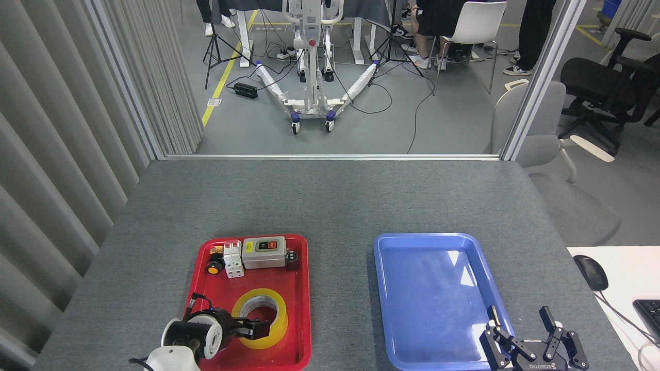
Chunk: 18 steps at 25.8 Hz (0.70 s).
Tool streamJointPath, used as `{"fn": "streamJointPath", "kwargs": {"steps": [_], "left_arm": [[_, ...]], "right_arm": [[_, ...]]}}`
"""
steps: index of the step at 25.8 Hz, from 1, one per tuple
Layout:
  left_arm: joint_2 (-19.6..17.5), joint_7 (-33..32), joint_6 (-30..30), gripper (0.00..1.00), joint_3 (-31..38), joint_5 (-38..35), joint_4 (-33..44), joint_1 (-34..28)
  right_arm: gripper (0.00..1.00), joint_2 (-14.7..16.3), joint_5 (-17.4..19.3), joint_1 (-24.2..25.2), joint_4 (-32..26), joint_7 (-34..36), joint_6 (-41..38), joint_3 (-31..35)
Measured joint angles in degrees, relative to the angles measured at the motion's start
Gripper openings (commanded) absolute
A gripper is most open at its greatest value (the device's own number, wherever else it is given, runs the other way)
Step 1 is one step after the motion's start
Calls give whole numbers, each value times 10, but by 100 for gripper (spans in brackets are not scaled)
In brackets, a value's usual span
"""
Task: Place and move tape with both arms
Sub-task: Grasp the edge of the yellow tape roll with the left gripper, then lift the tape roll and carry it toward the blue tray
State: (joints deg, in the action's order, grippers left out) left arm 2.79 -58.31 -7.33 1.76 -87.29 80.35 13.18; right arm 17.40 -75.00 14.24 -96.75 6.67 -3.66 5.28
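The tape (282,320), a wide yellow roll with a white core, lies flat in the near half of a red tray (298,299). My left gripper (255,330) reaches in from the lower left, low at the roll's near-left wall. One dark finger (259,326) shows over the core hole; whether the jaws press the wall cannot be told. My right gripper (521,320) stands open at the bottom right. Its fingers point up over the near right corner of an empty blue tray (433,299).
At the back of the red tray stand a grey switch box (264,252), a white breaker (233,260), an orange-capped button (213,268) and a small dark cylinder (293,260). A white desk with a mouse (590,272) adjoins on the right.
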Motion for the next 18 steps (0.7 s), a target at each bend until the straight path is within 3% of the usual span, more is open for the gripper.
{"fn": "streamJointPath", "kwargs": {"steps": [4, 9, 12, 18], "left_arm": [[0, -2, 44, 97, -2, 0, -8, 5], [0, 1, 60, 46, -5, 1, -11, 8], [0, 1, 58, 27, -6, 1, -11, 9], [-1, -3, 55, 6, -6, 5, -11, 9]], "right_arm": [[100, 0, 0, 0, 1, 0, 1, 0], [100, -1, -2, 1, 1, -1, 1, 0], [100, -4, -4, 1, 1, -2, 1, 0], [100, -6, -5, 1, 3, -1, 1, 0]]}}
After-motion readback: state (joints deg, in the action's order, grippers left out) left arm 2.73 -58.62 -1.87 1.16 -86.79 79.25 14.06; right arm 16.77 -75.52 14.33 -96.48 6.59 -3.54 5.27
